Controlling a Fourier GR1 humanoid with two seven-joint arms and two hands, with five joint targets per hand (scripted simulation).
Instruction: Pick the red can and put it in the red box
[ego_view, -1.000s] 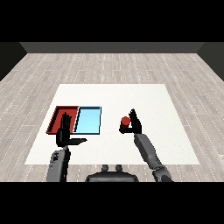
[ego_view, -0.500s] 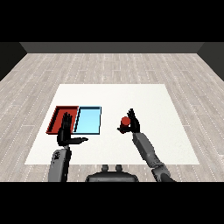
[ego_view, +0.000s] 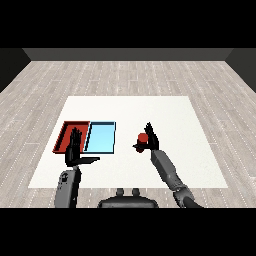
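Observation:
The red can (ego_view: 143, 137) sits in my right hand (ego_view: 150, 141), right of the two trays; fingers rise behind it and the thumb reaches under its left side. Whether it touches the table I cannot tell. The red tray (ego_view: 66, 131) lies at the left of the white table, with the light blue tray (ego_view: 101, 138) touching its right side. My left hand (ego_view: 74, 151) stands open, fingers straight up and thumb pointing right, over the red tray's near edge and hiding part of it.
The white table (ego_view: 175, 115) stretches wide behind and to the right of my right hand. The blue tray lies between the can and the red tray. Grey plank flooring surrounds the table.
My right hand and the red can have shifted slightly left, toward the trays. The left hand has stayed where it was.

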